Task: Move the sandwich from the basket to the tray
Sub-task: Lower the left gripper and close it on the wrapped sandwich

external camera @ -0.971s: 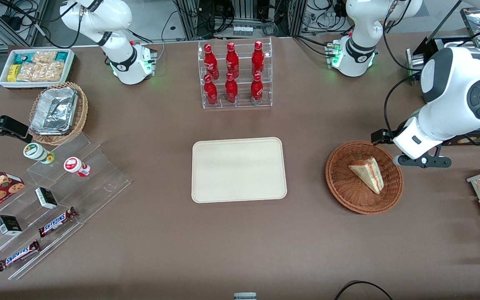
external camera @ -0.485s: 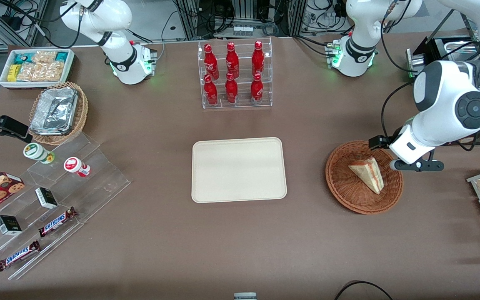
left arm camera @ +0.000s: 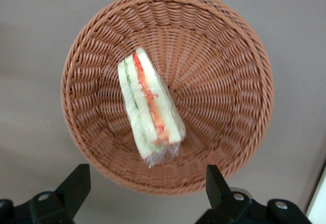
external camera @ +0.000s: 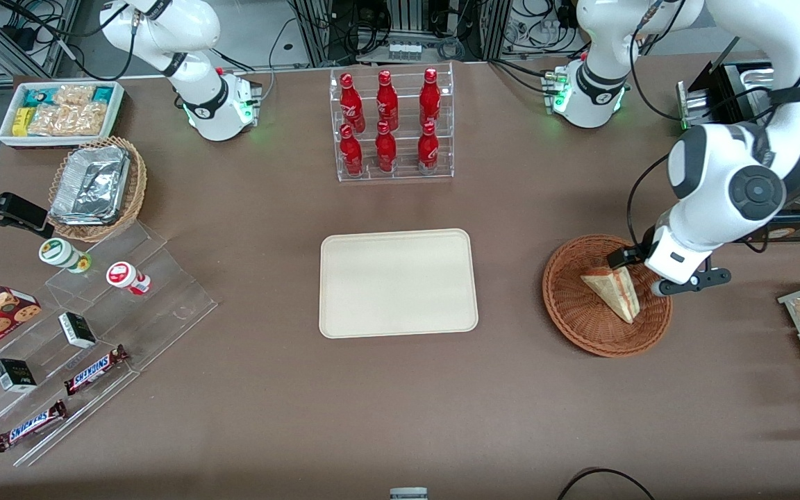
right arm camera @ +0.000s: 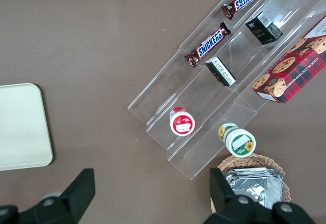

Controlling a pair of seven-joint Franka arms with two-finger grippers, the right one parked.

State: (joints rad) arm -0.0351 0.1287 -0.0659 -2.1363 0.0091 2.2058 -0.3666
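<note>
Directly under the spread gripper (left arm camera: 145, 188) lies the sandwich (left arm camera: 148, 110).

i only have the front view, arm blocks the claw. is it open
Observer: Yes. The wrist view shows the claw open, fingers wide apart, over the basket.
Operator: is it touching the sandwich
Observer: No. The sandwich lies clear of both fingers, in the basket.
Operator: which way is it lying
Observer: On its side, red and green filling edge facing up, wrap intact.
</note>
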